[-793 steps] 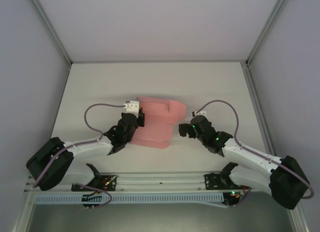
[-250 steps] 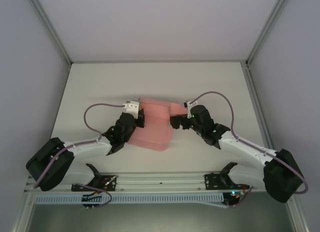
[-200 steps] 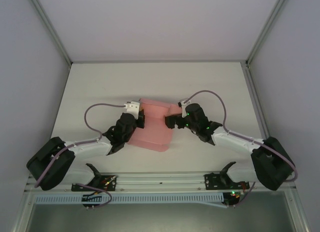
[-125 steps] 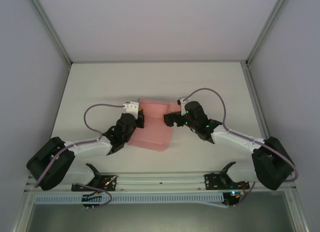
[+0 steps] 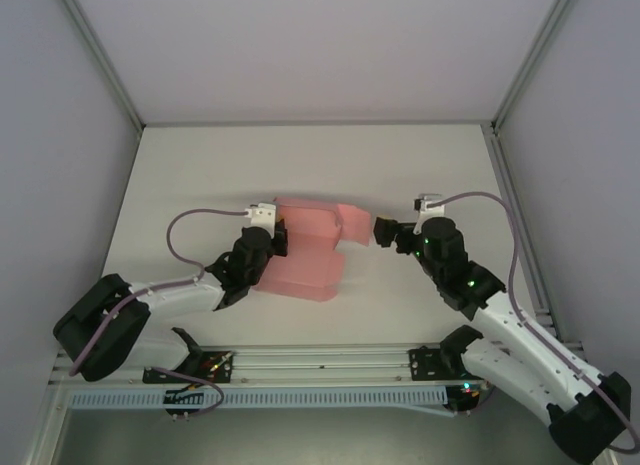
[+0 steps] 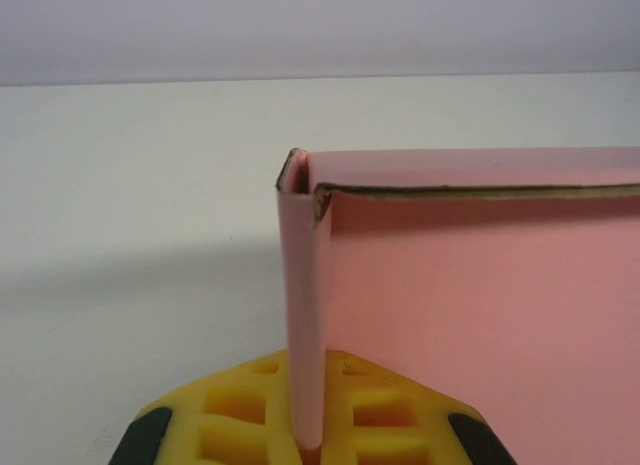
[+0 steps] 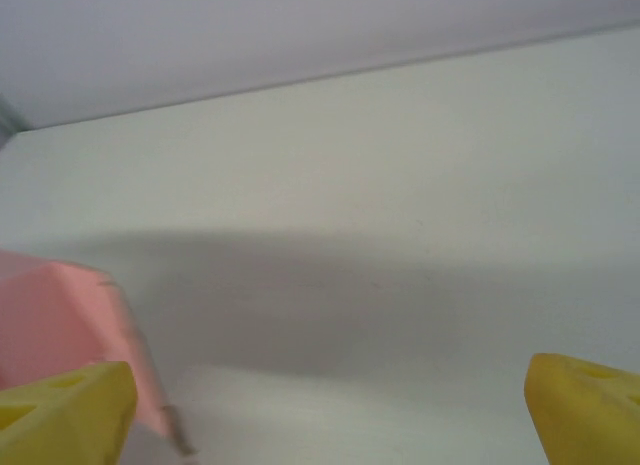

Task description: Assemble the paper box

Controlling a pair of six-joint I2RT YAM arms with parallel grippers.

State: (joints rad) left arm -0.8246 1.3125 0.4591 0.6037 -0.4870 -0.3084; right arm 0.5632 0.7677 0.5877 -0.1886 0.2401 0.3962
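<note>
The pale pink paper box (image 5: 310,253) sits at the middle of the table (image 5: 200,165). My left jaws are clamped on the upright card at its left end. My right jaws gape open just beside its loose right flap (image 5: 352,223), which lies to their left.

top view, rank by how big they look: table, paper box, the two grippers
1. table, largest by far
2. paper box
3. left gripper and right gripper, which look about alike, so I won't rank one over the other
</note>
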